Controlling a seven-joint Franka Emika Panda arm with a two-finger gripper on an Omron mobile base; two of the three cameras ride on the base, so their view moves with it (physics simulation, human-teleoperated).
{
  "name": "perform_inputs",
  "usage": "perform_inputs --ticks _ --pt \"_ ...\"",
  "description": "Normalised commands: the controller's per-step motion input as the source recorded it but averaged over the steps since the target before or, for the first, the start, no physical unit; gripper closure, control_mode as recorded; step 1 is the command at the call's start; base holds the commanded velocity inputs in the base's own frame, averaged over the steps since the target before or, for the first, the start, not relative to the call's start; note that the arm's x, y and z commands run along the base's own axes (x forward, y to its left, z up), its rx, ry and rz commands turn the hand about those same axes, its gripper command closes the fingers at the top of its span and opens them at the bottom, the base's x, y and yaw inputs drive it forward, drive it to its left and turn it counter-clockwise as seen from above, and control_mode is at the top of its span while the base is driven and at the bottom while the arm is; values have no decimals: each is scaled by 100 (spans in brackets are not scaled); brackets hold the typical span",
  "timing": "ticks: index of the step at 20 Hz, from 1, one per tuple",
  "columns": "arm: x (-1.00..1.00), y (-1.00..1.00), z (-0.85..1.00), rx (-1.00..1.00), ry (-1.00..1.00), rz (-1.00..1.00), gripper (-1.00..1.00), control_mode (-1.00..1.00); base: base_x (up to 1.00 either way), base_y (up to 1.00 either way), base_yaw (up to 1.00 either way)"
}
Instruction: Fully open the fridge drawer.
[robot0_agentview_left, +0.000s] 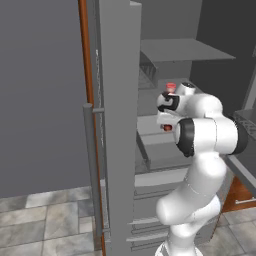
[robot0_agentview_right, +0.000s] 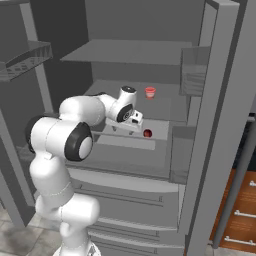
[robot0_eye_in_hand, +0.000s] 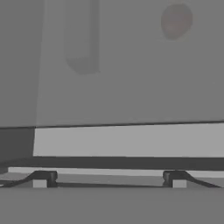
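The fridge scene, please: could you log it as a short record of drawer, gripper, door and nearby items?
fridge drawer: light-grey, pulled partly out of the fridge, below the shelf
gripper: fingers spread wide, low over the drawer's front edge, holding nothing
arm: reaches into the fridge interior from the base
door: swung open, orange edge strip, vertical bar handle
red cup: upright on the shelf behind the gripper
dark red round item: lies in the drawer, beside the hand
lower panels: pale, closed, below the drawer

arm (robot0_agentview_left: 202, 135): white rounded links | joints: dark bands | fingers (robot0_eye_in_hand: 43, 177): small, dark
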Motion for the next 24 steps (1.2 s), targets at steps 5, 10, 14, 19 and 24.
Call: perform_inputs --ticks 5,10,14,19,24 --pt "-41 -10 -67 -7 2 0 -100 -100 0 0 0" --pt "-89 -34 -76 -6 1 0 -100 -100 0 0 0" --pt "-100 -43 -74 -3 0 0 -100 -100 0 0 0" --pt "-100 -44 -68 -2 0 0 -100 -100 0 0 0" --pt "-95 -34 -58 0 0 0 -100 -100 0 0 0"
